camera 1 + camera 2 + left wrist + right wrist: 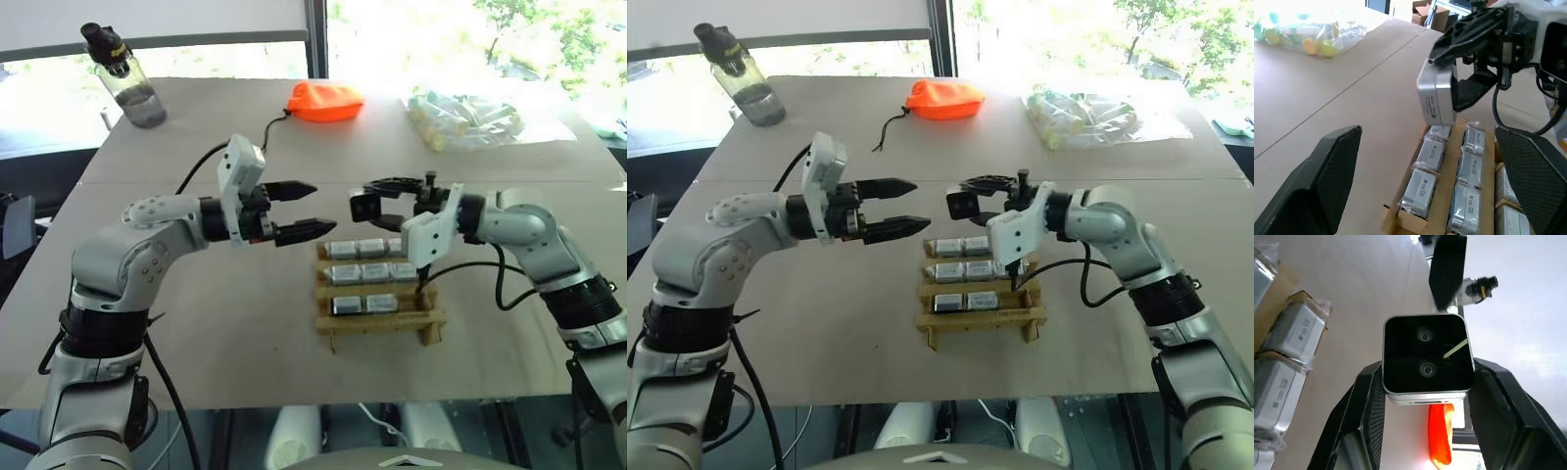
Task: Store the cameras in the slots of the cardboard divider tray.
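You had the right pincer (965, 203) pinching 1 camera (1426, 360) by its 2 side faces, held in the air above the far end of the cardboard divider tray (980, 318) and turned toward the other arm. That side grip left the black lens face and the back free, which reads as a set-up for a handover or a re-grip rather than a direct drop into a slot.

Your left pincer (306, 208) stood spread wide, fingers level and pointing at the held camera, just short of it and not touching. The gap between its fingers looked ample for the block, so I judge you were lining up to take it.

The tray lay flat on the surface (245, 323) below and between both arms, with its rows already largely filled by wrapped cameras (364, 275) standing side by side. Which slots stayed free I could not tell.

Well apart at the far edge sat an orange pouch (325, 100), a bottle (125, 78) and a clear bag of tubes (465, 119), none in the way.
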